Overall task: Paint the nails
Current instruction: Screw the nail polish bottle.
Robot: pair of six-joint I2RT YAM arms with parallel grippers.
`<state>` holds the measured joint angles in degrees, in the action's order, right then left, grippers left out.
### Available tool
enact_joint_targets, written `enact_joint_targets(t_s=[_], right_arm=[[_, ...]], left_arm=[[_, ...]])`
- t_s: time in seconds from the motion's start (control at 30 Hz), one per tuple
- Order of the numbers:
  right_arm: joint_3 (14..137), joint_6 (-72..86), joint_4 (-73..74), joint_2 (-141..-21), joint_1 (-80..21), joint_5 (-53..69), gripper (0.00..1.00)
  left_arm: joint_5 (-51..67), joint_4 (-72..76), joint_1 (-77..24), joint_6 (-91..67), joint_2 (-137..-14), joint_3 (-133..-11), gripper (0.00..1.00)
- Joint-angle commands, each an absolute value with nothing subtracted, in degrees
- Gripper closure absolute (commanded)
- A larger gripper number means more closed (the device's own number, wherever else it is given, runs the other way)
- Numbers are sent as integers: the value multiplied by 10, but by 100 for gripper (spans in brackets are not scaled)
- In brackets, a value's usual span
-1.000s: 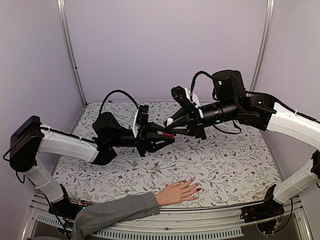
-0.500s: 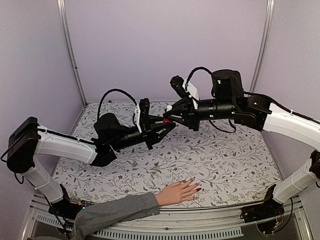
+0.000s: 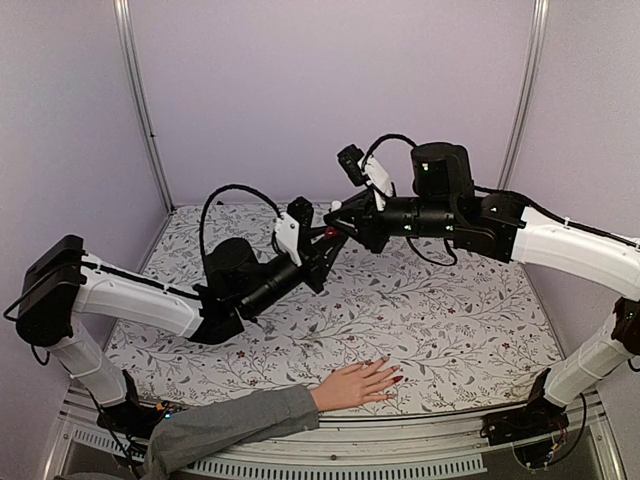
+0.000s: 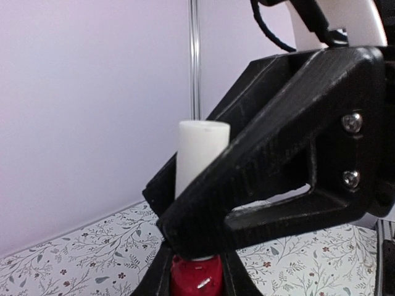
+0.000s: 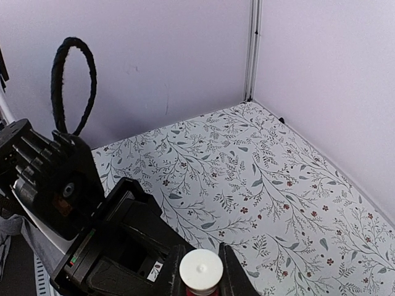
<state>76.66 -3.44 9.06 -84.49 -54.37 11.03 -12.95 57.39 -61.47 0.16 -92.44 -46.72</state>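
A pale hand (image 3: 352, 386) with a grey sleeve (image 3: 230, 424) lies palm down at the table's near edge. Its nails (image 3: 397, 380) look glossy red on the fingertips that show. High above the table's back middle, my left gripper (image 3: 322, 244) is shut on a small red bottle (image 3: 330, 232). My right gripper (image 3: 339, 221) is shut on the bottle's white cap (image 5: 200, 271). In the left wrist view the red bottle (image 4: 196, 279) sits between my fingers (image 4: 237, 280), and the right gripper's black fingers (image 4: 271, 166) clamp the white cap (image 4: 202, 151).
The table has a floral-patterned cover (image 3: 440, 320). Lilac walls with metal corner posts (image 3: 138, 100) enclose it at the back and sides. A metal rail (image 3: 420, 425) runs along the near edge, just under the hand.
Both grippers have drifted back, still joined on the bottle. The left gripper now tilts more upward. The hand has not moved.
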Motion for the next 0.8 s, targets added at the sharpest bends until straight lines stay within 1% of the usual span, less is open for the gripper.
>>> enact_joint_targets(t_s=[0.0,0.07,0.1,0.23,0.3,0.47,0.57,0.63,0.77], right_arm=[[753,-16,117,-852,-566,163,83],[754,-20,117,-844,-566,165,70],[753,-23,117,-838,-566,164,67],[742,-34,115,-814,-564,160,59],[732,-40,113,-801,-564,169,56],[703,-71,103,-761,-564,230,42],[698,-87,106,-749,-563,248,36],[698,-97,108,-739,-563,263,35],[711,-125,123,-734,-563,297,36]], left_arm=[[-146,613,-618,17,-919,-496,100],[-115,625,-616,21,-913,-481,100],[-103,622,-615,21,-907,-477,100],[-50,585,-606,18,-887,-466,100],[4,575,-596,8,-874,-455,100],[137,559,-568,-25,-850,-436,100],[231,560,-559,-32,-847,-433,100],[289,560,-554,-38,-850,-436,100],[377,540,-551,-49,-864,-456,100]])
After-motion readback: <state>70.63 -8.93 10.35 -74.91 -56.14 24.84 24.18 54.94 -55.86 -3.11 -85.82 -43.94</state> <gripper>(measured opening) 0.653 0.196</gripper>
